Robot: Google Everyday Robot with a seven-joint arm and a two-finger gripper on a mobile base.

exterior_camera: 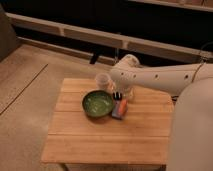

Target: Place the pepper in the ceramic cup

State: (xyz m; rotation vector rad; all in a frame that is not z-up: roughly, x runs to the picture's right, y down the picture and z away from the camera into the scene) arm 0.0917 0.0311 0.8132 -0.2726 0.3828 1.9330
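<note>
step: reaching for the grasp | gripper (118, 95) is moving well above the pepper (123, 106), jaws apart, holding nothing | pepper is lying on the blue block (117, 113) beside the green bowl (97, 103) | next, judged: lowering, closing on the pepper, carrying it to the ceramic cup (102, 80)

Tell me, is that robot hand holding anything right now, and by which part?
Nothing, it seems: the gripper hangs open well above the pepper, which lies on the blue block.
</note>
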